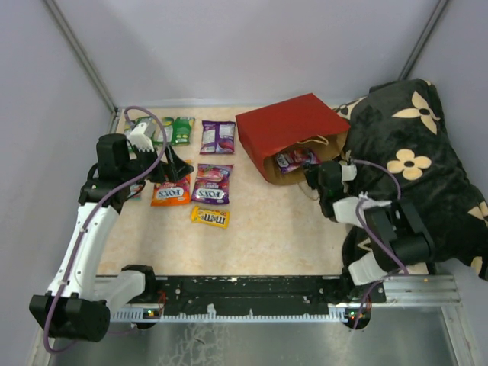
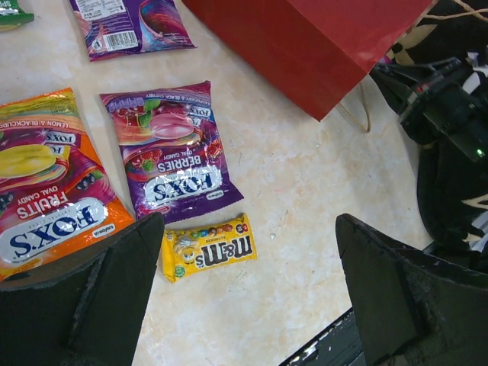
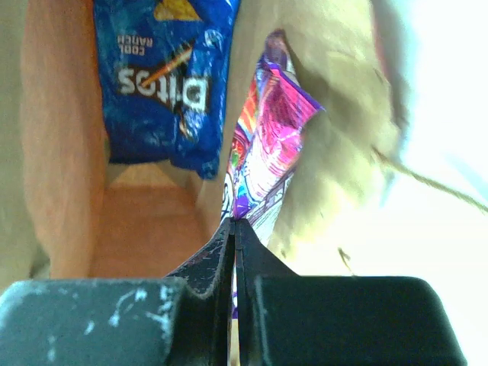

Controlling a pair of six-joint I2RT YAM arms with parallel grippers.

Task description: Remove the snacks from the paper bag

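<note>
The paper bag (image 1: 293, 133) lies on its side at the back, red outside, its mouth facing the right arm. My right gripper (image 1: 314, 177) is at that mouth. In the right wrist view it (image 3: 235, 225) is shut on the edge of a purple packet (image 3: 263, 145). A blue Doritos bag (image 3: 164, 84) lies deeper inside. On the table lie green (image 1: 177, 130), purple (image 1: 218, 137), purple Fox's (image 1: 213, 184), orange Fox's (image 1: 170, 192) and yellow M&M's (image 1: 210, 217) snacks. My left gripper (image 1: 175, 171) hangs open over the Fox's packets, holding nothing.
A black pillow with cream flowers (image 1: 415, 160) fills the right side, touching the bag's mouth end and crowding the right arm. The black base rail (image 1: 252, 293) runs along the near edge. Grey walls close the back and sides.
</note>
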